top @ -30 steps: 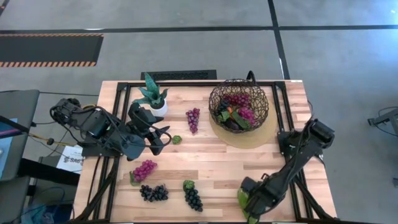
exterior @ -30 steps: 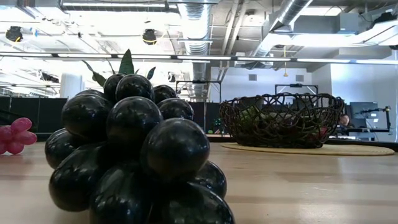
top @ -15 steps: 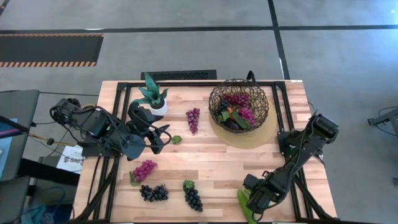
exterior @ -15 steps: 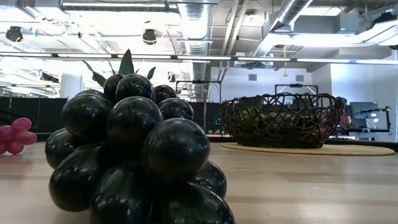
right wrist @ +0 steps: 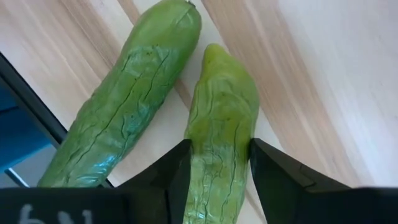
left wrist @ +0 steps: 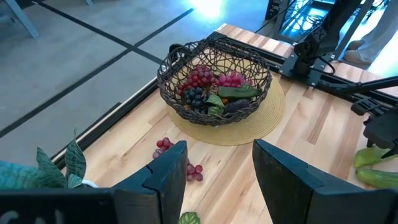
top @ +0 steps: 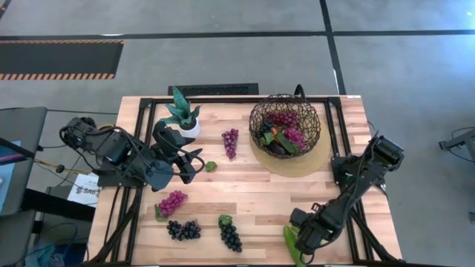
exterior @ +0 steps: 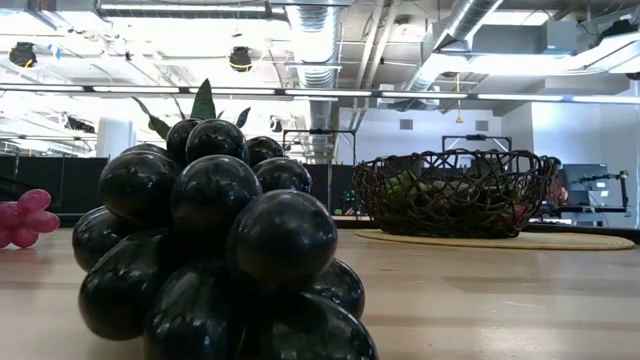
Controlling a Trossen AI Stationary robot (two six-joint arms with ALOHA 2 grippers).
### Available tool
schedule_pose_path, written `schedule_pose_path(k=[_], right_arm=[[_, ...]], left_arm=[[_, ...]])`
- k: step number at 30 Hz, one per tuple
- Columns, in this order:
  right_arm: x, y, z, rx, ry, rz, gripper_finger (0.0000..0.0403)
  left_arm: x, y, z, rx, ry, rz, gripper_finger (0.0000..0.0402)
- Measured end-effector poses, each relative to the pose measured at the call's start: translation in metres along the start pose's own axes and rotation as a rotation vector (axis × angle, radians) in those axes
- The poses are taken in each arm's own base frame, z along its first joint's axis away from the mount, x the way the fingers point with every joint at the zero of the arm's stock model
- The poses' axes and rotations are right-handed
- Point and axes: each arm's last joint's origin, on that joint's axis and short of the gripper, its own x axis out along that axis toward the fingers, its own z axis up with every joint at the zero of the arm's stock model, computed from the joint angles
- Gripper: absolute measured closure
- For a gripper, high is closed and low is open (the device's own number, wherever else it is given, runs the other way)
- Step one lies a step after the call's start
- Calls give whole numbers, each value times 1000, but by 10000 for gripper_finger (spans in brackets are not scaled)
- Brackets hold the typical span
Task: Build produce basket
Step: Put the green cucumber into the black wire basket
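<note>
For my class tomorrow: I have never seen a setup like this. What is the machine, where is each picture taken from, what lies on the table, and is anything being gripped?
Two dark robot arms work at a wooden table. One picture looks straight down, one looks level across the tabletop, and one comes from each arm's wrist. The wire basket already holds toy produce. Loose grape bunches lie about: purple, magenta, two black. A potted plant stands at the back. The right claw has its fingers either side of one of two green cucumbers at the front edge. The left claw waits open, empty.
</note>
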Motion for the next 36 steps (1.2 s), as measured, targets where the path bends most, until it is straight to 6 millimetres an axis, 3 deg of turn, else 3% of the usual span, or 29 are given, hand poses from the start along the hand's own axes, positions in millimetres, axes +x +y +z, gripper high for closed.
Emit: schedule_pose_path(k=[4, 10, 25, 36], right_arm=[[0, -1, 5, 20, -3, -4, 268], [0, -3, 10, 28, -38, -17, 390], [-3, -8, 13, 68, -37, -48, 399], [-6, -16, 35, 122, 104, -35, 354]], left_arm=[[0, 0, 0, -1, 0, 0, 231], [0, 0, 0, -1, 0, 0, 231], [0, 0, 0, 19, 8, -3, 231], [0, 0, -1, 33, 10, -1, 231]])
